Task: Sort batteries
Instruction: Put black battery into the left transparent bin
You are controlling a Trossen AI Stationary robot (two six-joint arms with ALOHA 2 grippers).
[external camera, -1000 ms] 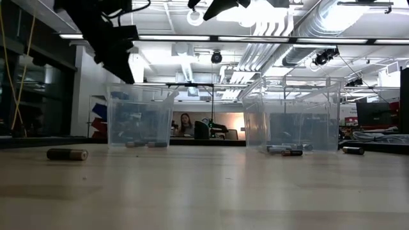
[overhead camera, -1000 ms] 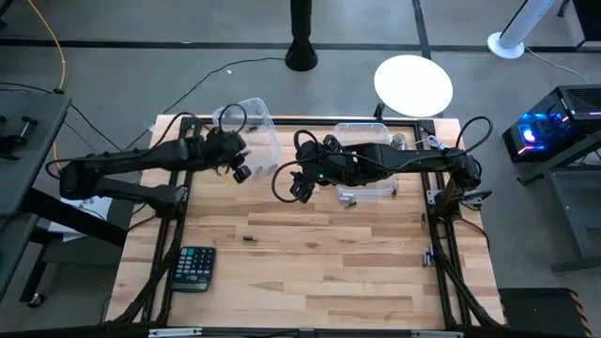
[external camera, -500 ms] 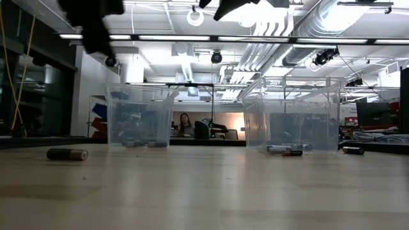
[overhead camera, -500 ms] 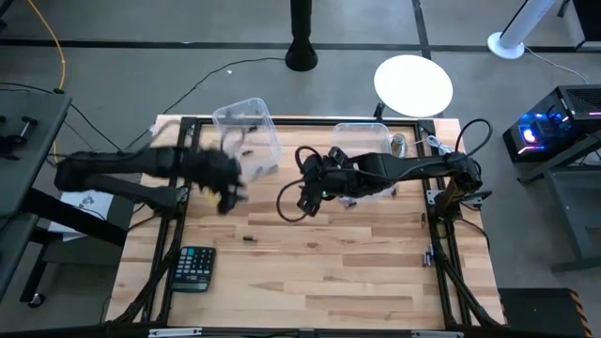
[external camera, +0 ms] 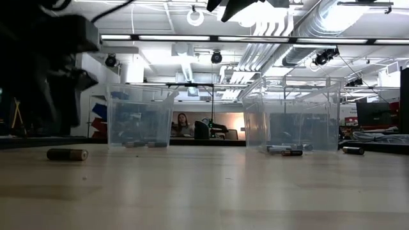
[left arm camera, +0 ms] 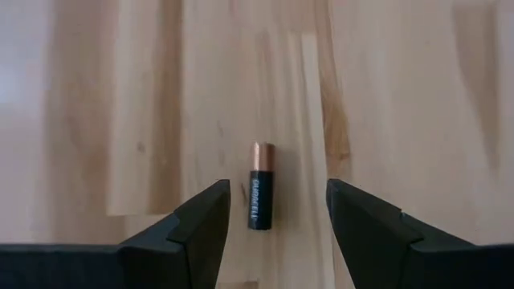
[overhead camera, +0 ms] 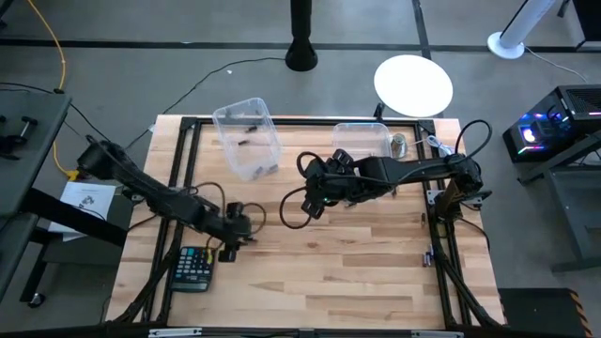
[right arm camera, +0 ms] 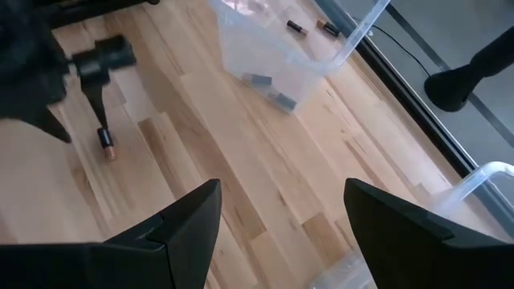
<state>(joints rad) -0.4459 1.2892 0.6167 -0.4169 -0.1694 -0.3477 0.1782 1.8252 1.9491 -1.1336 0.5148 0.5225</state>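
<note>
We see the left gripper [left arm camera: 275, 210] spread wide over a battery [left arm camera: 259, 186] on the table [left arm camera: 401, 96], not touching it.

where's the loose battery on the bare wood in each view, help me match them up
High view: the loose battery is mostly hidden under the left gripper, beside the calculator.
Low view: far left, lying on the table.
Left wrist view: centred between the open fingers.
Right wrist view: left side, below the left gripper.
Shared landmark: the left clear bin.
</note>
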